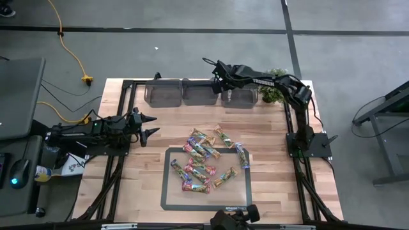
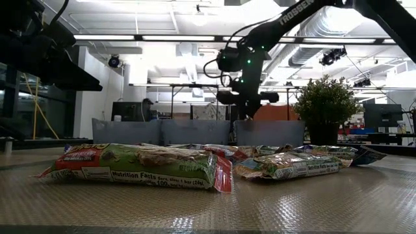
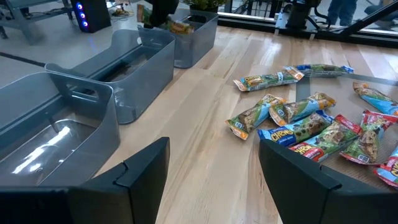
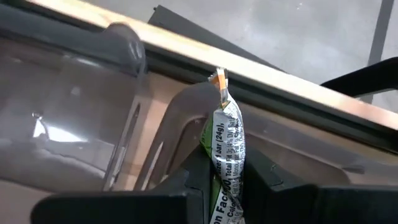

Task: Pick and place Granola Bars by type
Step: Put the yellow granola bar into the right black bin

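Observation:
Several granola bars (image 1: 204,160) in red, green and blue wrappers lie in a loose pile on the table, partly inside a black tape rectangle (image 1: 167,191). Three grey translucent bins (image 1: 198,92) stand in a row at the far edge. My right gripper (image 1: 225,91) hangs over the left end of the right-hand bin (image 1: 243,96), shut on a green-wrapped bar (image 4: 225,149). My left gripper (image 3: 214,180) waits open above the table's left side, with nothing between its fingers. My right gripper pinches the green bar between its two fingers (image 4: 267,180), coming from above at a slant. The bar runs along the fingers and sticks out past their tips. Its crimped free end (image 4: 221,79) points down toward the bin, clear of it.
A small potted plant (image 1: 273,94) stands just right of the bins. The bins' walls (image 3: 81,93) rise beside my left gripper. Bare wood lies between the pile and the bins. The black frame rails (image 1: 121,96) run along the table's edges.

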### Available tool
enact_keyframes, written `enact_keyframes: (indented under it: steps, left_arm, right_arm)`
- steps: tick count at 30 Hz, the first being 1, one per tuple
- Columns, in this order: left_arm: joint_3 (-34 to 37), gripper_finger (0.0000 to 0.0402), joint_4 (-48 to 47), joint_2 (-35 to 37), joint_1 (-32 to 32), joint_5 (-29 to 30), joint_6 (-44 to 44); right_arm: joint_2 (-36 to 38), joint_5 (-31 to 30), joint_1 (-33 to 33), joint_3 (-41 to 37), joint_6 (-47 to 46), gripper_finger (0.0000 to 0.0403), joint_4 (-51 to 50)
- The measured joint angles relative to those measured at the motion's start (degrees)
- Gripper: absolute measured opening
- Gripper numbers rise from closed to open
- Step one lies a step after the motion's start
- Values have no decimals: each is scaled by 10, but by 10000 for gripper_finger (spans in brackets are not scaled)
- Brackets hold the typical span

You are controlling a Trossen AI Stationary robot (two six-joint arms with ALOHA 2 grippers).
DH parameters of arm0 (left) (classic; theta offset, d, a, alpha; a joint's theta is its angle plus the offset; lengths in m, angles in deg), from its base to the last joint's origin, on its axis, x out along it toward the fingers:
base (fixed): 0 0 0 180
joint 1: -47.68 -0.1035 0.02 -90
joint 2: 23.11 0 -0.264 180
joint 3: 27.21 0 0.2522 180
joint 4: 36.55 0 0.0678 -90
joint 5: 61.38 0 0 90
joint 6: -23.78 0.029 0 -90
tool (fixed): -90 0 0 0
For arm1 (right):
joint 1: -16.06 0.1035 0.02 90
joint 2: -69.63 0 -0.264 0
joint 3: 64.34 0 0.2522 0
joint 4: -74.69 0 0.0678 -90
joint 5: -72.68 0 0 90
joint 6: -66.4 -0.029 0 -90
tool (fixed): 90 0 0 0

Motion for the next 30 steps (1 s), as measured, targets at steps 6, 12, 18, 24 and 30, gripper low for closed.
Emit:
enact_keyframes:
  steps: [6,12,18,24,30]
  left_arm:
    - [0,243,0,0,0,0,0]
    - [0,243,0,0,0,0,0]
    - [0,243,0,0,0,0,0]
    - [0,243,0,0,0,0,0]
    - [0,243,0,0,0,0,0]
  right_arm:
    - [-7,26,1,0,0,44,-2]
    - [-7,42,1,0,-1,44,-5]
    - [-7,43,1,0,-11,53,-16]
    - [-7,49,1,0,-11,83,-20]
    - [-7,50,1,0,-11,107,-20]
